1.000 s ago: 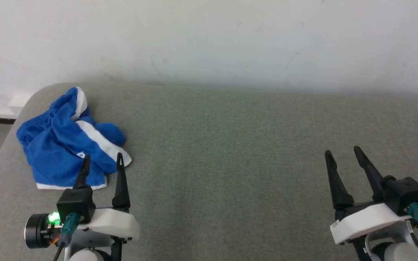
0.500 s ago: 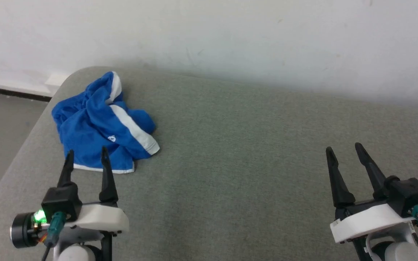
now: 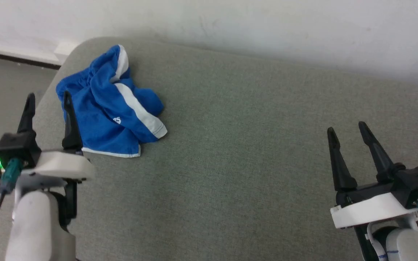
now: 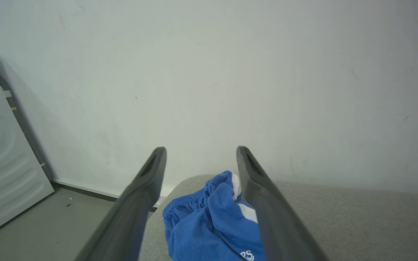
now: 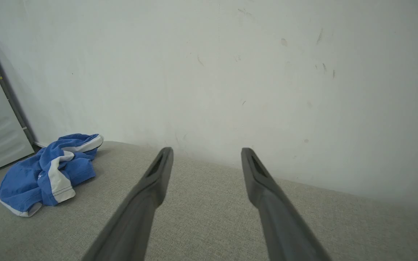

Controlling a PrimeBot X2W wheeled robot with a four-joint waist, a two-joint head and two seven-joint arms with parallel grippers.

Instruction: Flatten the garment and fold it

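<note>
Shifted leftward, left hand [image 3: 48, 94] gapes wide, as does right hand [image 3: 346, 127]; print on garment [image 3: 103, 108] unreadable.

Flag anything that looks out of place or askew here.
The shorts lie crumpled in a heap by the rounded far-left corner of the grey cushion, with the white stripe twisted. The left tool and right tool are open, holding nothing.
</note>
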